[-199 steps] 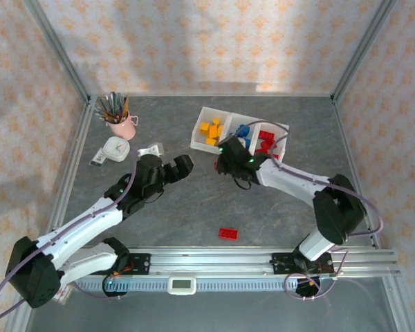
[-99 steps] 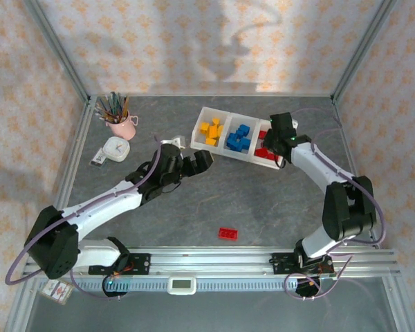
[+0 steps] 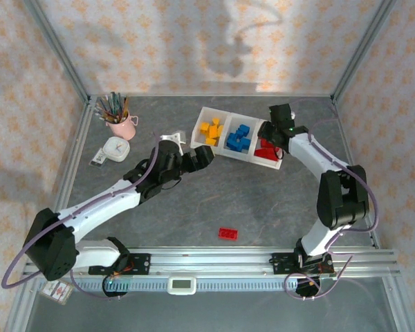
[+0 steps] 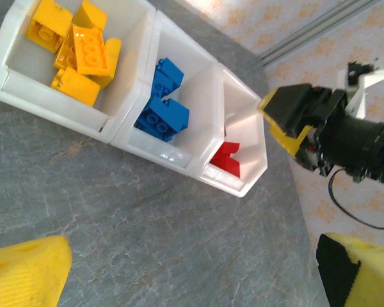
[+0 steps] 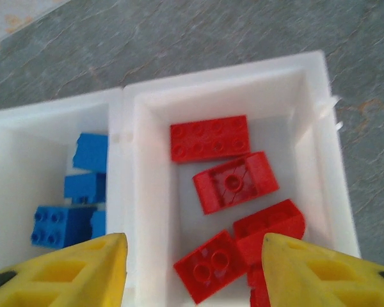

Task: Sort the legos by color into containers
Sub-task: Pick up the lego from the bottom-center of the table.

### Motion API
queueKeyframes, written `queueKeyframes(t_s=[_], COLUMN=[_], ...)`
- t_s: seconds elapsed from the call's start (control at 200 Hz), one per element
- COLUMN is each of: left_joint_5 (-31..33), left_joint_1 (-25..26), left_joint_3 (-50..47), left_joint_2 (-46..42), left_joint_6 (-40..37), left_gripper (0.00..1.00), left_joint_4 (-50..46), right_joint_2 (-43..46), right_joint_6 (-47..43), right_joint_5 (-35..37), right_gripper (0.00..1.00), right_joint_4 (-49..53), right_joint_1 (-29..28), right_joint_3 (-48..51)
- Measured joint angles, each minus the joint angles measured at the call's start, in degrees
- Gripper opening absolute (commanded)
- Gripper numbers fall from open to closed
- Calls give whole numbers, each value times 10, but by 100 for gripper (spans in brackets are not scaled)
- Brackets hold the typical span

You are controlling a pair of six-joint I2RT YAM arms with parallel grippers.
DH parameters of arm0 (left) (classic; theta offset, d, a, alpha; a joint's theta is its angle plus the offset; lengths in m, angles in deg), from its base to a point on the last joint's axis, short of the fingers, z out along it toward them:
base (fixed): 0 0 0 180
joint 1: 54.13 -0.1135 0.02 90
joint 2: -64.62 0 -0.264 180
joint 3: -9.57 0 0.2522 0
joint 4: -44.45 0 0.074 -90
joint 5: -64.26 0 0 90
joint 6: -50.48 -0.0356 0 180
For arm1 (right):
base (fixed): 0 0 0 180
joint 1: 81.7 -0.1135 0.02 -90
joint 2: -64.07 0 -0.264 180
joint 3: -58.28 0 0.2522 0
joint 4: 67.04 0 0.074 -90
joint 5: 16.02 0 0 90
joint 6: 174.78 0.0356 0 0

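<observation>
The white three-compartment tray (image 3: 235, 156) lies at the back centre. It holds yellow legos (image 3: 211, 130) on the left, blue legos (image 3: 240, 137) in the middle and red legos (image 3: 266, 148) on the right. One red lego (image 3: 227, 233) lies flat on the table near the front. My right gripper (image 3: 271, 135) hovers over the red compartment; in its wrist view the gripper (image 5: 192, 256) is open and holds nothing, with red legos (image 5: 230, 182) lying loose below it. My left gripper (image 3: 199, 159) is open above bare table just left of the tray's front; it (image 4: 201, 268) holds nothing.
A pink cup of pencils (image 3: 121, 124) and a small white clock (image 3: 115, 148) stand at the back left. An aluminium rail (image 3: 263, 259) runs along the near edge. The enclosure's frame posts rise at the back corners.
The right arm swung from the tray's front to over the red compartment, and its jaws have opened there. The left arm reached further toward the tray.
</observation>
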Motion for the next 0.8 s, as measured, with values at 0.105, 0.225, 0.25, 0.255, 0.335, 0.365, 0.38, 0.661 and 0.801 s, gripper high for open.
queueKeyframes(t_s=[0.105,0.225,0.25,0.255,0.335,0.365,0.38,0.661,0.801], left_joint_5=[6,17,18,18,22,23,23,42,47], left_joint_1=[0,0,0,0,0,0,0,0,0], left_joint_3=[-15,-43,-50,-51,-74,-82,-86,-148,-174], left_joint_2=[-30,-64,-71,-73,-97,-106,-111,-199,-235], left_joint_6=[0,0,0,0,1,1,2,13,26], left_gripper=[99,99,99,99,99,99,99,99,99], left_joint_4=[-2,-14,-18,-19,-32,-39,-42,-87,-105], right_joint_2=[28,69,78,79,110,122,127,171,171], right_joint_6=[-3,0,1,1,12,17,19,120,195], right_joint_5=[-17,-23,-23,-24,-21,-17,-15,13,27], right_gripper=[63,66,66,66,70,71,71,80,85], right_joint_4=[19,48,56,57,80,90,96,169,196], right_joint_1=[-25,-67,-75,-76,-105,-119,-125,-298,-388], right_joint_3=[19,48,56,57,81,92,96,174,197])
